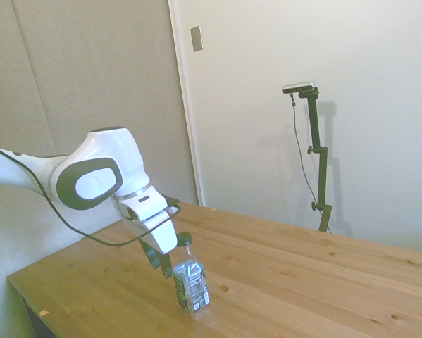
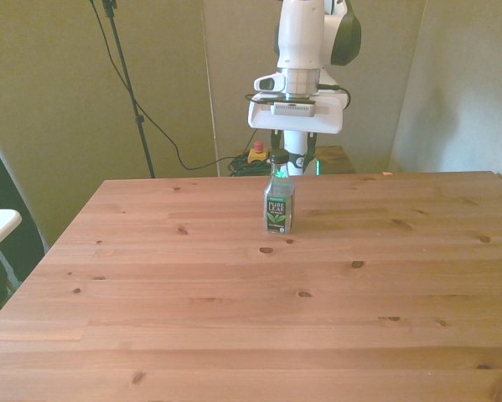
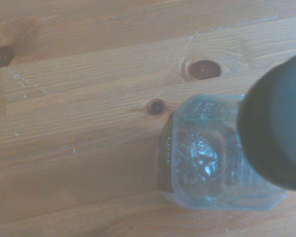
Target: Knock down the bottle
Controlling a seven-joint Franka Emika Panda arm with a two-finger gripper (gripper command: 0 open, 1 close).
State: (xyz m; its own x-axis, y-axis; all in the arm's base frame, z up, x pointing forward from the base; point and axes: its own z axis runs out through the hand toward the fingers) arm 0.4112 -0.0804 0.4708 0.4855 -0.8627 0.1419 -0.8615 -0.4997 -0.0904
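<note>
While standing upright on the wooden counter, bottle has its dark cap on. Jaws just beside its neck; apart or together, cannot tell.

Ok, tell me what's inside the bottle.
The bottle stands upright with its dark cap on. Through the clear plastic only glints show in the wrist view. The label covers the middle, so any liquid can't be confirmed.

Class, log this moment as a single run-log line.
bottle: upright on table | hand: beside bottle's neck | knockdown: not yet done
</note>
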